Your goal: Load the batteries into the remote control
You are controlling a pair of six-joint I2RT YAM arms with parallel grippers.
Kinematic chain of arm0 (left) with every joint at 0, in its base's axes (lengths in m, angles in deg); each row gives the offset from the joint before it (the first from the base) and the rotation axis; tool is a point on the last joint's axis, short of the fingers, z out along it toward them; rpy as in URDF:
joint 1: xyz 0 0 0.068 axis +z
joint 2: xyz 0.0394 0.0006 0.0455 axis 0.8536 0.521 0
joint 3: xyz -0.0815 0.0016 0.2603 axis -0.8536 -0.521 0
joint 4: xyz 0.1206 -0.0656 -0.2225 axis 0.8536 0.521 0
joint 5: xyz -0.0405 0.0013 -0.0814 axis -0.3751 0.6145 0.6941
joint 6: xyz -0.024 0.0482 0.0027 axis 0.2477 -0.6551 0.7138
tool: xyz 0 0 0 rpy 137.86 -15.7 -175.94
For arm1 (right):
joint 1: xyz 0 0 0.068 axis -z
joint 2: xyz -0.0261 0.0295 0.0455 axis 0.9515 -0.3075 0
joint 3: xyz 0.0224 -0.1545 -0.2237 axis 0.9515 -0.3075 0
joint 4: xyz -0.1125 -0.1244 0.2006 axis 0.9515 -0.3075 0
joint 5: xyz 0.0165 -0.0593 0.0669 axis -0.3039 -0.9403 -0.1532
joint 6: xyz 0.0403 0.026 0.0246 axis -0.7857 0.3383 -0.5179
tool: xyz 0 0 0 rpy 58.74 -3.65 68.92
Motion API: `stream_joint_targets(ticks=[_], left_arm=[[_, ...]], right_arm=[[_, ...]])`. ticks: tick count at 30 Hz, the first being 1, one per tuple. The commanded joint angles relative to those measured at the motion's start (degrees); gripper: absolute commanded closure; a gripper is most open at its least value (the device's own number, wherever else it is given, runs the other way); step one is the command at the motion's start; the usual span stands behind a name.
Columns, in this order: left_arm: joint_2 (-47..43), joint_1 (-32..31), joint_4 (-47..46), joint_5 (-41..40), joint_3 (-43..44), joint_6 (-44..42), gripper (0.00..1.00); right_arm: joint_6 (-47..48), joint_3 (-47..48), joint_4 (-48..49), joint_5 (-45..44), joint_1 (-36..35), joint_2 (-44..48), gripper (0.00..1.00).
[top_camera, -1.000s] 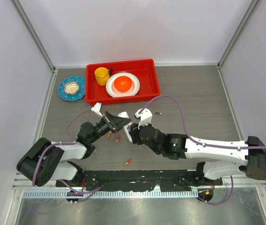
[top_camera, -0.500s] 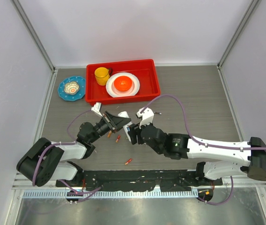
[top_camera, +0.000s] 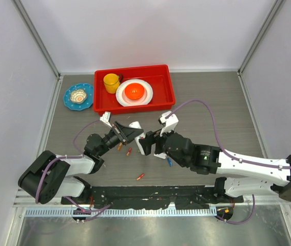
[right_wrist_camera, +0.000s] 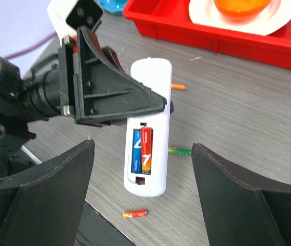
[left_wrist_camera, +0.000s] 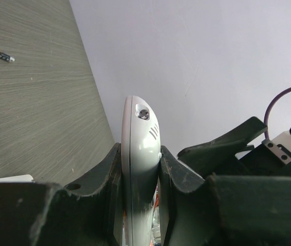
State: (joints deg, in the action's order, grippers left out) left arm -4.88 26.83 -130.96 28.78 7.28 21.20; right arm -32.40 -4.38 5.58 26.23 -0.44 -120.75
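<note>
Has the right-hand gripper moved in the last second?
Yes. The right gripper has risen and is opening, still by the remote control.

Grey wood-grain table [top_camera: 222,107]. Far side: red tray [top_camera: 135,109], with a blue plate [top_camera: 69,104] just left of it. Loose on the bare top: one orange battery [top_camera: 140,177] near the front edge, two more orange batteries [top_camera: 129,151] left of centre, and a green battery [right_wrist_camera: 179,150].

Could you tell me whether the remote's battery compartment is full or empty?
Full: in the white oblong plastic remote control, the uncovered bay holds a slim blue battery beside a slim red battery.
</note>
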Motion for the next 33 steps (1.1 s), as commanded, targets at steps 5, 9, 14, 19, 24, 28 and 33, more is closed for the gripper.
stream_joint_targets(ticks=[5, 9, 14, 19, 24, 28, 33], left_arm=[[-1.92, -0.05, -15.93, 1.27, 0.58, -0.29, 1.0], [-3.5, -0.05, -15.93, 0.57, 0.14, -1.08, 1.0], [-5.17, -0.05, -15.93, -1.45, -0.65, -2.31, 1.0], [-5.61, -0.05, -15.93, -2.42, -1.09, -2.84, 1.0], [-5.44, -0.05, -15.93, -2.51, -1.35, -2.66, 0.99], [-5.61, -0.05, -15.93, -2.51, -1.35, -2.49, 1.0], [-5.87, -0.05, -15.93, -2.25, -1.44, -2.48, 1.0]], right_arm=[[-7.04, -0.26, 3.01, 2.51, 5.89, 6.02, 0.1], [-15.91, -3.77, 3.89, 20.96, 17.31, 8.75, 0.05], [-23.13, -8.7, 12.49, 39.09, 24.01, 8.32, 0.04], [-27.0, -11.69, 19.43, 45.77, 24.1, 4.71, 0.04], [-29.37, -13.01, 23.49, 46.84, 24.11, 2.69, 0.04], [-29.55, -13.01, 24.11, 46.58, 24.1, 1.55, 0.04], [-29.64, -12.84, 24.02, 45.78, 24.72, -0.2, 0.07]])
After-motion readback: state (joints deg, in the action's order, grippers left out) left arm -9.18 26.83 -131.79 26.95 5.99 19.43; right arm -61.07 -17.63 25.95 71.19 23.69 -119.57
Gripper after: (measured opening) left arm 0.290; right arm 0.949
